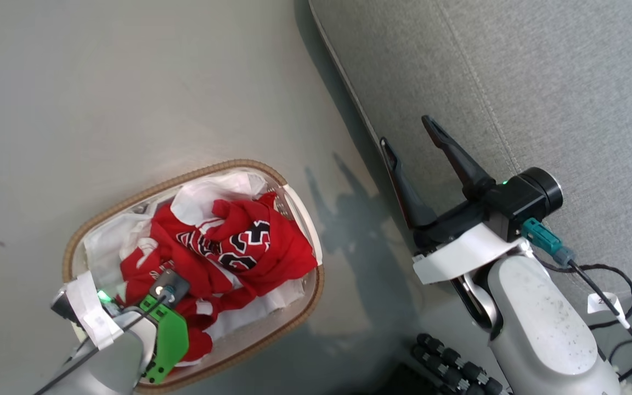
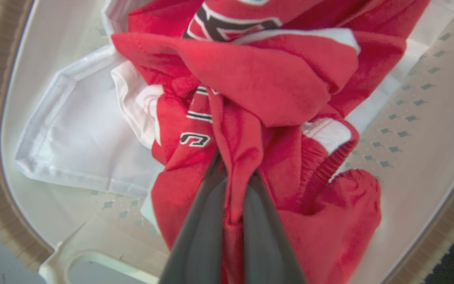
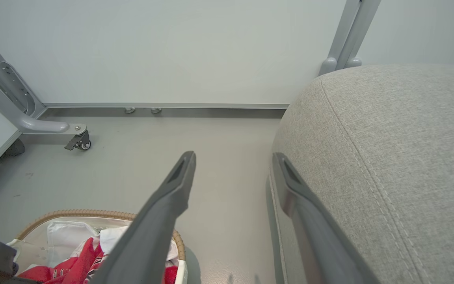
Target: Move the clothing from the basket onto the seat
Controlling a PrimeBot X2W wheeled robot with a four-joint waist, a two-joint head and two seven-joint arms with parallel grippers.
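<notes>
The basket (image 1: 184, 178), oval with a brown woven rim, sits on the floor at lower left in the head view. Red jerseys (image 1: 239, 241) with white trim and black-and-white numbers lie heaped in it over white fabric. My left gripper (image 2: 233, 173) reaches down into the basket, shut on a fold of red jersey (image 2: 250, 86) pinched between its dark fingers. My right gripper (image 1: 408, 134) hangs open and empty at the edge of the grey seat (image 1: 541, 82). In the right wrist view its fingers (image 3: 172, 197) straddle the seat's (image 3: 400, 157) corner, with the basket (image 3: 93, 215) at lower left.
White liner fabric (image 2: 89, 142) lies against the basket's perforated plastic wall (image 2: 408, 118). Bare grey floor (image 1: 102, 82) surrounds the basket. A wall with a wheeled metal frame (image 3: 53, 128) stands beyond. Black cables (image 1: 612, 285) trail by my right forearm.
</notes>
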